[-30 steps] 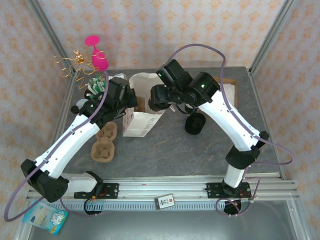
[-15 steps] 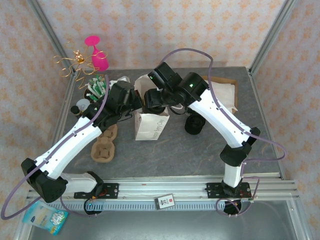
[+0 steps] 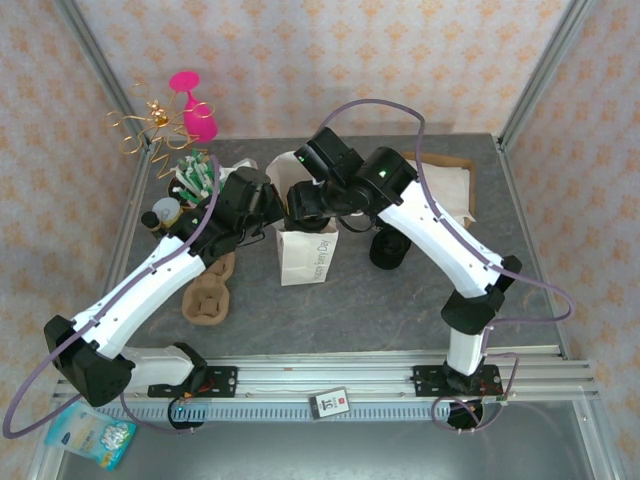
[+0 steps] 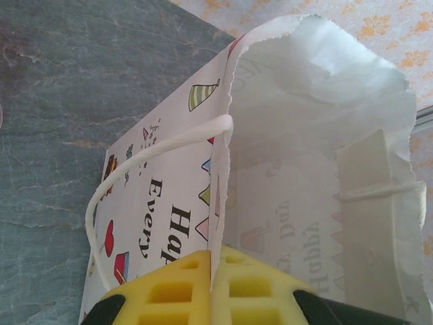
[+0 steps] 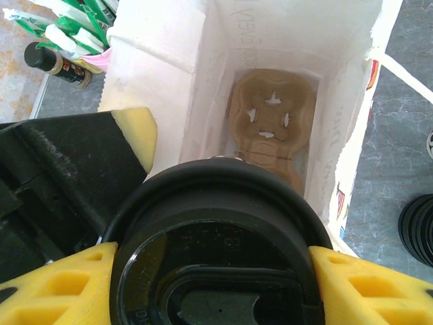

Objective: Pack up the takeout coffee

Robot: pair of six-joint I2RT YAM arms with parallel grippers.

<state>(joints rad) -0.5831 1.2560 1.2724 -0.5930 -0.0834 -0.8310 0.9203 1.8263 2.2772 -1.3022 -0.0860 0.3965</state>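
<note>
Since 1 second ago, the paper bag (image 3: 308, 257) has shifted right across the table (image 3: 400, 300) and now stands upright with its mouth facing up. The left wrist has moved with it, and the right wrist has moved toward it.

**Left arm.** The left gripper (image 4: 211, 284) is clamped on 1 wall of the bag at the rim. The paper passes between its 2 yellow pads, and this grip holds the mouth open.

**Right arm.** The right gripper (image 5: 213, 271) holds the takeout coffee (image 5: 213, 223) across the cup body, 1 pad on each side, at a medium spread. The black lid faces the wrist camera.

**Position of the load.** The coffee hangs over the open mouth of the bag, close to the rim. Its long axis is upright and in line with the bag's depth.

**Governing relation.** A brown cup carrier (image 5: 270, 118) lies on the floor of the bag. In the right wrist view, its visible socket lies below the cup and slightly beyond the lid edge, toward the far wall. The coming move is judged to be a straight descent with a small forward offset. The right arm carries out the insertion; the left arm only steadies the bag.

**Clearance.** The bag walls stand close to both sides of the lid. Contact with the rim could fold the paper inward.
</note>
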